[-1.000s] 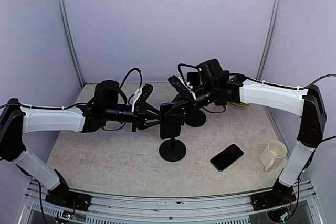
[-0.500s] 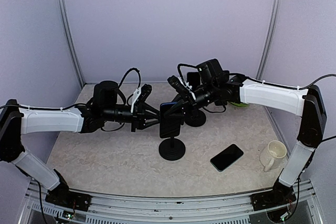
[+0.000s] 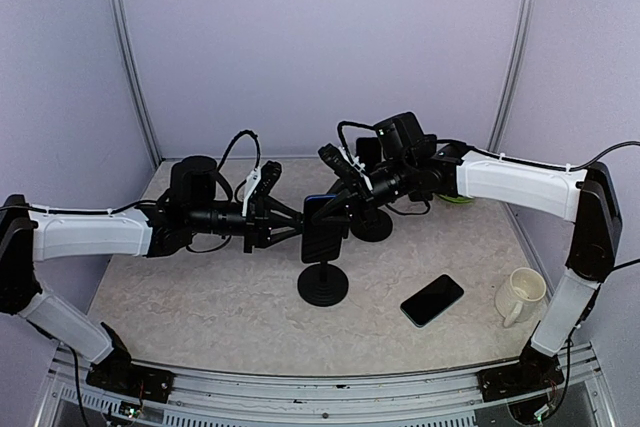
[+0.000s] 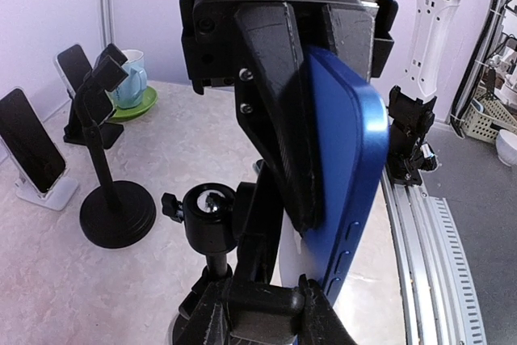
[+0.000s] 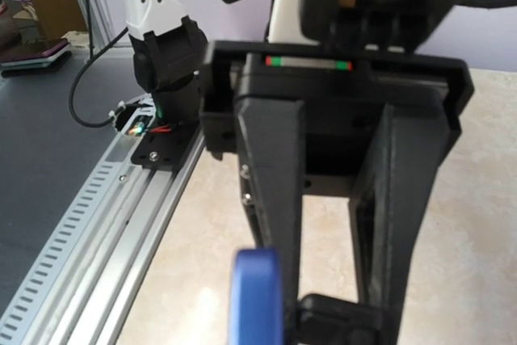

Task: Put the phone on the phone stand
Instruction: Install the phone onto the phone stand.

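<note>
The phone (image 4: 349, 169) is blue and stands upright on edge at the head of the phone stand (image 3: 323, 285), a black pole on a round base. My right gripper (image 3: 337, 209) comes in from the right and is shut on the phone's flat faces; one of its fingers (image 4: 273, 94) lies against the phone's back. My left gripper (image 4: 258, 311) comes from the left, shut on the black clamp block of the stand beside its ball joint (image 4: 208, 212). In the right wrist view the phone's blue edge (image 5: 257, 296) and the left gripper's fingers (image 5: 271, 191) show.
A black phone (image 3: 432, 299) lies flat at the front right, with a cream mug (image 3: 520, 295) to its right. A second black stand (image 4: 113, 199), a white stand holding a phone (image 4: 32, 151) and a teal mug on a green saucer (image 4: 133, 86) stand at the back.
My left arm has drawn back slightly to the left, and the stand's base has shifted a little left with it. The right arm has stayed put.
</note>
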Motion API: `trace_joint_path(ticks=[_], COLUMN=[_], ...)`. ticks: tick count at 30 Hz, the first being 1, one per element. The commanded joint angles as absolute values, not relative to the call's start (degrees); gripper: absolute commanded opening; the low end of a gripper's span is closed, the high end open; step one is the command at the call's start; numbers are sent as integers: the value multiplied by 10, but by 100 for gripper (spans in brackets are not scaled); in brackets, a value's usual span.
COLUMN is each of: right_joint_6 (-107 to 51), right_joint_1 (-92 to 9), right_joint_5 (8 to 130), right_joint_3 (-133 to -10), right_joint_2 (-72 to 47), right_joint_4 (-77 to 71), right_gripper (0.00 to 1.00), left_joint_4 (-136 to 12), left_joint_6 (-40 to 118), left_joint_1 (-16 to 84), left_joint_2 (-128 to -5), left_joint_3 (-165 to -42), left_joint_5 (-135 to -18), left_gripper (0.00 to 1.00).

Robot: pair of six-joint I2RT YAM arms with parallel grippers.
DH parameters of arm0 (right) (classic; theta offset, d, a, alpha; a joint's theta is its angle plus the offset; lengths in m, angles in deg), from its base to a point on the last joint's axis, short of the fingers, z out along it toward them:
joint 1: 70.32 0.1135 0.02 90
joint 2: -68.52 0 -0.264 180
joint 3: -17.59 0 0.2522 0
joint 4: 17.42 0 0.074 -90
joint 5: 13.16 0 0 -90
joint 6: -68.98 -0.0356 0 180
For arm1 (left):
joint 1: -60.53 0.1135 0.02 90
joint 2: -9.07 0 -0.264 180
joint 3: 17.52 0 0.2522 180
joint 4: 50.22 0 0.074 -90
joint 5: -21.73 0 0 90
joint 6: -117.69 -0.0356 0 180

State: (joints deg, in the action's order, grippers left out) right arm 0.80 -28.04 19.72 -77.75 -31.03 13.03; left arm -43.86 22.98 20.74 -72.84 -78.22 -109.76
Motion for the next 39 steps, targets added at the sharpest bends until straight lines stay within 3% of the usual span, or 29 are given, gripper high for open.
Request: trace_joint_path(ticks=[1,24,39], right_joint_6=[2,-20,-16], right_joint_1=[-358,-371,-349], right_joint_5=[353,439,366], right_joint_3=[-780,-798,-807], right_joint_2=[-297,-317,-310], right_joint_4=[174,184,155], right_gripper=[0,0,0], left_joint_4=[-416,-403,-382], left_joint_6=[230,232,248], left_joint_1=[214,225,216], left_joint_2=[-673,-651,-681], left_joint_3=[-772,-750,-762], left_joint_5=[-1193,-1214,-1197], left_gripper=[4,4,4])
